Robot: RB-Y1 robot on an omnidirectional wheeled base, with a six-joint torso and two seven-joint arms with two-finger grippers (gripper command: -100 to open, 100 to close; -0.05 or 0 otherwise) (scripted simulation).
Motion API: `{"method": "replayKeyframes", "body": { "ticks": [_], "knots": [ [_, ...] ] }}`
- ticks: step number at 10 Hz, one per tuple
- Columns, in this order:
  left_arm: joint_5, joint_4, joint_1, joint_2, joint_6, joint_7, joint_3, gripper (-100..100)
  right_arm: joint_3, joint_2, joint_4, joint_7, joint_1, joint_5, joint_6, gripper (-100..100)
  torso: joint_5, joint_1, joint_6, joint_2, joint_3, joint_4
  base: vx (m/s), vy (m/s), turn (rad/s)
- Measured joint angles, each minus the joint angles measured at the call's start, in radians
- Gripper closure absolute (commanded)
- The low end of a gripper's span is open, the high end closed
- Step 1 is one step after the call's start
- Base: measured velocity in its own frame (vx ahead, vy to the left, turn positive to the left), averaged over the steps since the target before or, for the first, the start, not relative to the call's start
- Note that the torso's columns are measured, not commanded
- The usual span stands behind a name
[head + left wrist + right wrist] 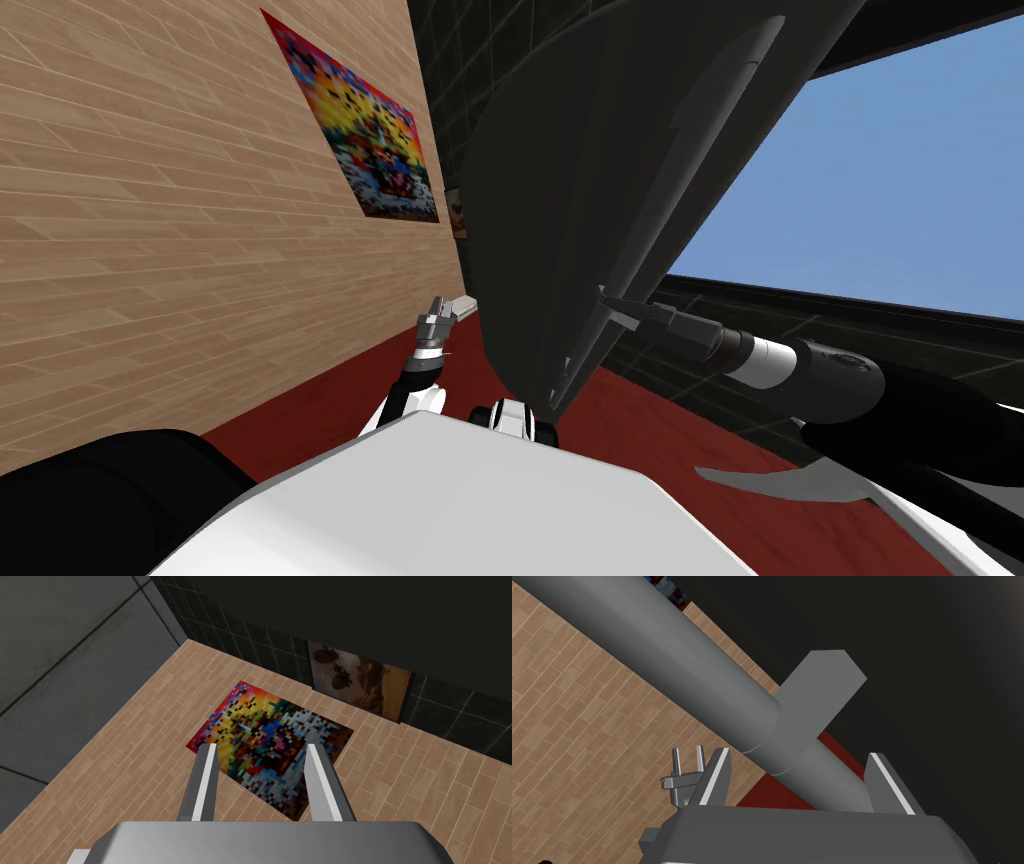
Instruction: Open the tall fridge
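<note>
The tall fridge [600, 180] is a dark slab right in front of me. Its long grey handle [700, 140] runs down the door's edge. My right gripper [610, 300] reaches in from the right at the handle's lower part. In the right wrist view the handle [677, 671] crosses slantwise between the gripper's [799, 751] fingers, just below its mounting bracket [817, 686]. The bar meets one finger near its root and lies close to the other's tip. My left gripper [437, 305] is raised to the left of the fridge, away from it. It [261, 746] is open with nothing between its fingers.
A wood-panelled wall [150, 200] with a colourful picture [370, 130] runs along my left. The floor [330, 410] is dark red. A dark tiled wall [800, 330] lies behind and to the right of the fridge. My left gripper [687, 768] shows beyond the right hand.
</note>
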Motion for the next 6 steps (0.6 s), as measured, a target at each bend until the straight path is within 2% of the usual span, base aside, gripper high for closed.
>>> {"method": "replayKeyframes", "body": {
  "ticks": [4,6],
  "knots": [
    [0.0,0.0,0.0,0.0,0.0,0.0,0.0,0,-0.046,-0.024,0.034,-0.015,0.038,0.018,0.021,100,0.002,-0.002,0.002,-0.001,-0.003,0.003,-0.192,0.345,-0.179],
    [0.0,0.0,0.0,0.0,0.0,0.0,0.0,0,-0.06,-0.029,0.043,-0.024,0.056,0.032,0.033,100,0.002,-0.006,-0.002,-0.002,-0.004,0.003,-0.179,0.235,-0.062]
  ]
}}
